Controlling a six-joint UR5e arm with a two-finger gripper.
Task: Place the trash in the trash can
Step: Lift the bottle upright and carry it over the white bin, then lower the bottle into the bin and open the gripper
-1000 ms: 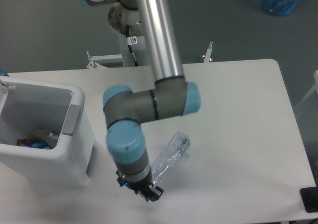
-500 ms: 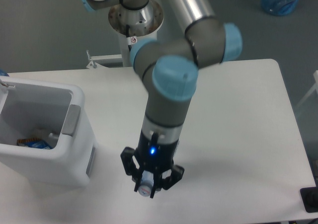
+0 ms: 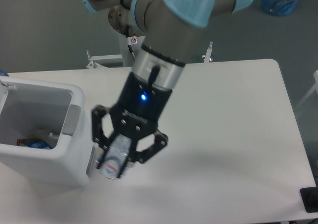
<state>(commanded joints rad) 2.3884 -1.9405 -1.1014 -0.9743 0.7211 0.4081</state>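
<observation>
Gripper (image 3: pixel 115 157) clamped on the crushed bottle (image 3: pixel 113 159), fingers (image 3: pixel 99 134) closed in around it from both sides. Bottle held up off the white table (image 3: pixel 233 129), cap end pointing down toward the camera, hanging just beside the near right corner of the trash can (image 3: pixel 44 134). Some colourful scraps (image 3: pixel 34 142) down inside the bin already. Blue light (image 3: pixel 144 97) glowing on the wrist.

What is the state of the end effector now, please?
End effector: closed on the crushed bottle, lifted off the table, beside the trash can.
</observation>
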